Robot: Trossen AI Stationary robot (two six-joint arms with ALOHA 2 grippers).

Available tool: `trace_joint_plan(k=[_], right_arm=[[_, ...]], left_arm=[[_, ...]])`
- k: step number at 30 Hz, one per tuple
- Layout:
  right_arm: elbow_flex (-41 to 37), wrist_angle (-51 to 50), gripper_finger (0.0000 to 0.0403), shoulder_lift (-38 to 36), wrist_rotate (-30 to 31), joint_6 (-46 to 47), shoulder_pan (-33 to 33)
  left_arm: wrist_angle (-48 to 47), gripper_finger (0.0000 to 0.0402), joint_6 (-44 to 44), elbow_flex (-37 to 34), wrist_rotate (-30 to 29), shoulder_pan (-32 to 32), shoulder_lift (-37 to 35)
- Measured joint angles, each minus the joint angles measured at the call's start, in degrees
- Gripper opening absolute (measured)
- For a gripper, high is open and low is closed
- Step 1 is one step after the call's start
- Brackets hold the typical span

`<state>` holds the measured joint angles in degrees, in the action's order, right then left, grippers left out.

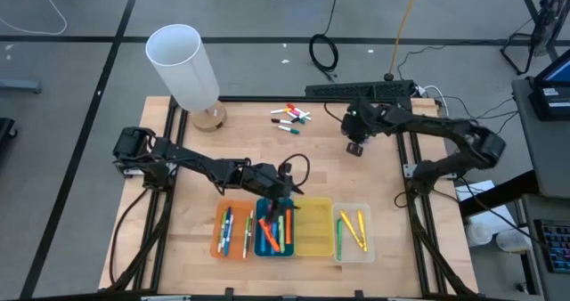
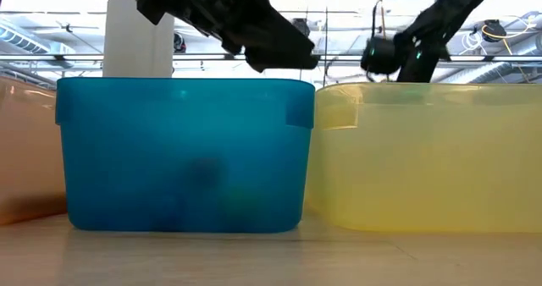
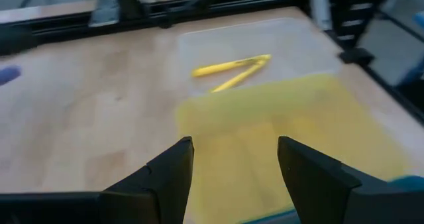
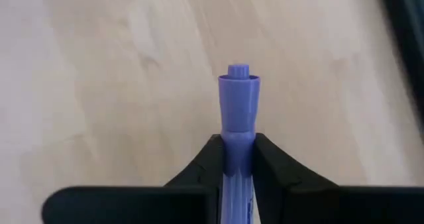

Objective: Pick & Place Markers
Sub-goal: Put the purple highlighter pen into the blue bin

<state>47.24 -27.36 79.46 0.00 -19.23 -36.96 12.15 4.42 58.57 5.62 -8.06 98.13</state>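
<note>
Between the right fingers (image 4: 237,159) you've got a purple marker (image 4: 238,111), pinched on the barrel with the capped end poking out past the tips, low over bare bench (image 1: 178,167) at the far right side. The grip looks centred from the wrist view, so I'd lift it straight up first and make sure it isn't swivelling before you swing anywhere.

The loose pile of markers (image 1: 291,116) sits on the wood just beside you toward the middle, so don't drag through it on the way out.

Biggest thing to watch, I reckon: the left gripper (image 3: 233,159) is hanging with its fingers spread and empty right over the blue tray (image 1: 272,230) and the edge of the yellow tray (image 1: 313,234). Go wide of it, or wait.

The orange tray (image 1: 233,230) and clear tray (image 1: 353,232) already have markers in them. Which tray takes purple I can't tell from here.
</note>
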Motion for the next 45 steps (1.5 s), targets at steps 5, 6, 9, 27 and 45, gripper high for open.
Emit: trace_joint_plan(k=[5,6,9,27,45], right_arm=[[-0.2,7.5,0.0036,-9.4,-8.6,6.1,6.6],[-0.7,10.4,0.0036,-11.3,-10.3,7.6,8.2],[-3.5,22.7,0.0036,-15.4,-15.6,11.9,13.3],[-22.7,73.1,0.0036,-17.2,-14.6,15.7,32.4],[-22.7,81.1,0.0036,-13.1,-13.5,14.8,35.0]], left_arm=[[-0.6,0.0225,-2.0,0.0,-2.7,1.5,0.0],[-0.5,0.0225,-2.2,0.0,-2.8,1.6,0.0],[1.4,0.0225,-1.9,0.0,-2.8,1.8,0.0],[14.2,0.0225,4.1,0.0,-16.3,4.1,0.1],[31.4,0.0225,3.9,0.2,-10.0,5.3,7.9]])
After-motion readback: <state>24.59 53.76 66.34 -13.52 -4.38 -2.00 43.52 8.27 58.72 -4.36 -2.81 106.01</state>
